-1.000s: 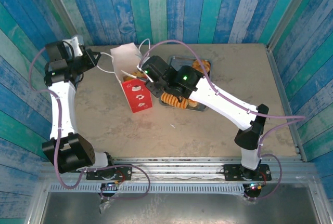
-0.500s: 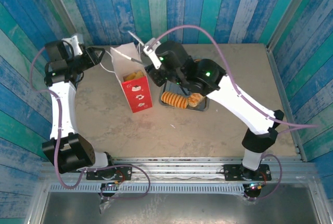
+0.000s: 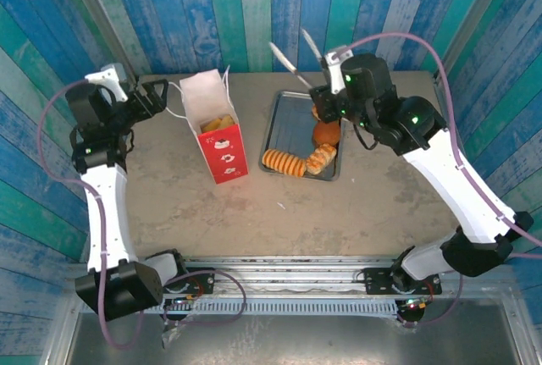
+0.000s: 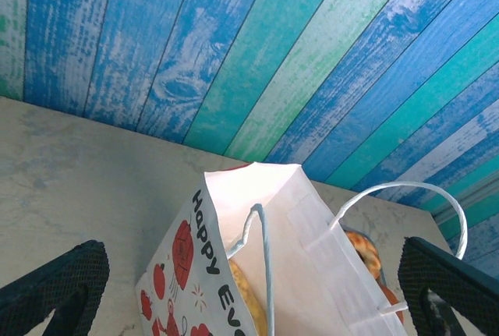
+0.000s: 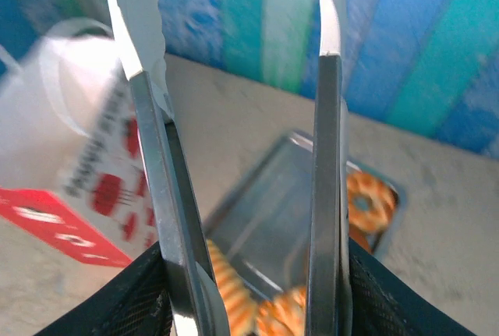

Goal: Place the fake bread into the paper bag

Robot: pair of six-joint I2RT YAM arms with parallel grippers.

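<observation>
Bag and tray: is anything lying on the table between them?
No. In the top view the strip of table between the bag and the tray is bare.

The left arm [image 3: 102, 204] and the right arm [image 3: 457, 179] share smooth white link shells and bulky black joint housings. A lilac cable [image 3: 405, 35] runs along each. Small green lights [image 3: 347, 80] glow on the right arm's black joints. The left jaws are matte black.

Paper bag [image 5: 74, 137] blurred, tips of tongs [image 5: 164, 157] cut off at top
</observation>
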